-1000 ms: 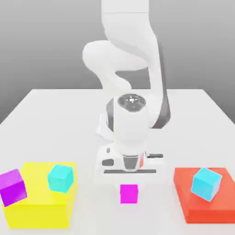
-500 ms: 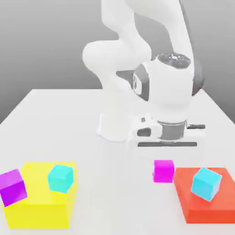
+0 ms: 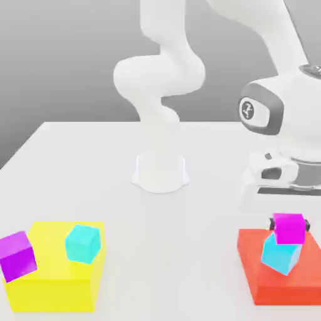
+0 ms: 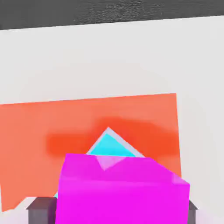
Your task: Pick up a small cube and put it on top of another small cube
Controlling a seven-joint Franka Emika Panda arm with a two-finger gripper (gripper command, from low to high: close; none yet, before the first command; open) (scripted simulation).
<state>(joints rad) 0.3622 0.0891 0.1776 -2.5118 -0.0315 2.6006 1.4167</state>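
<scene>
The small magenta cube [image 3: 289, 228] rests on top of the sky-blue cube [image 3: 279, 258], which sits tilted on the flat red block [image 3: 266, 289] at the exterior view's right. My gripper [image 3: 289, 222] hangs straight down over them, closed on the magenta cube. Its dark fingertips [image 3: 273, 222] flank the magenta cube on both sides. In the hand view the magenta cube [image 4: 122, 192] lies close under the camera and covers most of the sky-blue cube [image 4: 109, 147]. Grey fingertips [image 4: 40, 208] show at either side of it, and the red block [image 4: 39, 131] spreads behind.
At the exterior view's left a yellow block [image 3: 53, 289] carries a violet-purple cube [image 3: 17, 256] and a turquoise cube [image 3: 83, 243]. The arm's white base [image 3: 160, 172] stands at the middle of the white table [image 3: 75, 169].
The arm carried the magenta cube from the table's front middle to the exterior view's right. The cube now sits on the sky-blue cube and the fingers still hold it.
</scene>
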